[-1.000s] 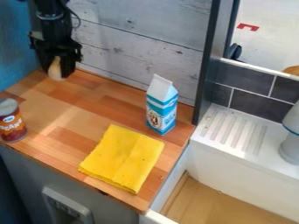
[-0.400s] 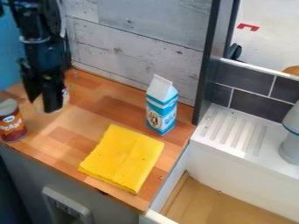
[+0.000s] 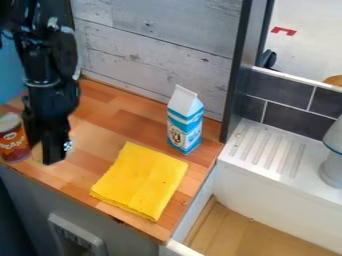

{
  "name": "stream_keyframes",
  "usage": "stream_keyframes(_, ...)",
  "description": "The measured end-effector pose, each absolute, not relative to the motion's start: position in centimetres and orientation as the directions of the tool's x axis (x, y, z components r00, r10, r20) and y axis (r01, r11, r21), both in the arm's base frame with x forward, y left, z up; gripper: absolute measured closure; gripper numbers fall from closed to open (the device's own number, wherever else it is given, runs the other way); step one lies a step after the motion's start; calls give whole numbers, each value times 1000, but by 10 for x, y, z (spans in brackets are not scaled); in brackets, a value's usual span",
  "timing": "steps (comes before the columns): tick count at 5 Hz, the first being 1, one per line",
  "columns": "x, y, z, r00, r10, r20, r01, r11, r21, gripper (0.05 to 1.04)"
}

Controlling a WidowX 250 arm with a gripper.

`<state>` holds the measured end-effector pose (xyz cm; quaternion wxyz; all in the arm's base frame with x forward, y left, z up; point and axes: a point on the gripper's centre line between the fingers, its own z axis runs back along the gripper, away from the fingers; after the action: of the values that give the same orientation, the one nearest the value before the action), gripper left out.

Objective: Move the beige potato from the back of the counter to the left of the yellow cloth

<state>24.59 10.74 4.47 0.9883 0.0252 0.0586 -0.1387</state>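
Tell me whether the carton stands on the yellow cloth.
No, the carton stands upright on the wooden counter, just behind the yellow cloth, with bare wood between them.

The gripper (image 3: 44, 156) is black; the can (image 3: 13, 142) at left is dark red and orange with white lettering. The carton (image 3: 185, 122) has a white top above blue and white bands. Nearer lies a plain yellow cloth (image 3: 140, 181). The counter (image 3: 117, 115) mixes orange-brown strips, the far planks (image 3: 153, 60) are knotted pale grey, and white lines cross the dark grey tiles (image 3: 297, 119) at right.
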Motion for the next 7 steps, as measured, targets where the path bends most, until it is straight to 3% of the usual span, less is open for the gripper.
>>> stream_keyframes(2,266,101,18,958,-276,-78,278,960,18,441)
stream_keyframes(4,266,93,14,962,-244,-121,241,970,-40,441)
stream_keyframes(5,264,91,15,959,-236,-159,229,972,-59,374)
stream_keyframes(6,265,93,28,962,-234,-139,231,972,-38,103)
stream_keyframes(7,266,96,58,969,-231,-84,233,972,6,77)
